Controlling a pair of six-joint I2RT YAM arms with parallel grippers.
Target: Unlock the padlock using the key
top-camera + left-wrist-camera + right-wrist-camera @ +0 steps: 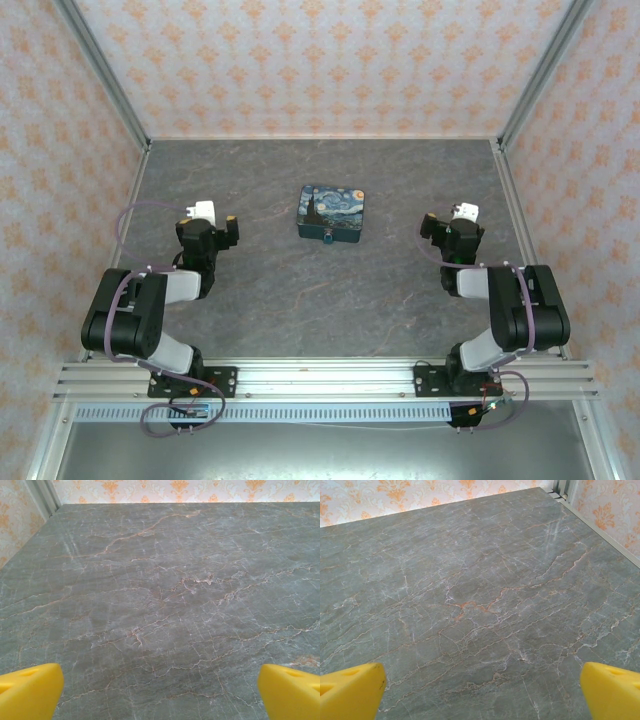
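The left hand (pixel 208 220) is seen toward the left edge of the counter (pixel 320 300), its two yellow fingertips (pixel 30 690) spread wide apart with nothing gripped between them. The right hand (pixel 452 222) is placed likewise toward the right edge, its own fingertips (pixel 610 690) equally parted over bare grey stone veined with pale and rust-coloured lines. Both hands are pointed toward the far edge. Each is set well apart from the tin (pixel 333 210), which is laid flat between them. The tin is placed about midway between the left and right edges, somewhat nearer the far edge than the near one. It is dark blue, rectangular and painted with swirls.

The padlock (pixel 327 239), a tiny blue-teal body with a small darker part, is found at the tin's near side, at about the middle of that side. Whether it is hung from the tin or merely laid against it cannot be told from above, and its details are too small to be read.

The counter is enclosed on three sides by walls (pixel 300 60) papered in an orange pattern. A metal rail (pixel 320 378) is run along the near edge, where the arms' bases are bolted.
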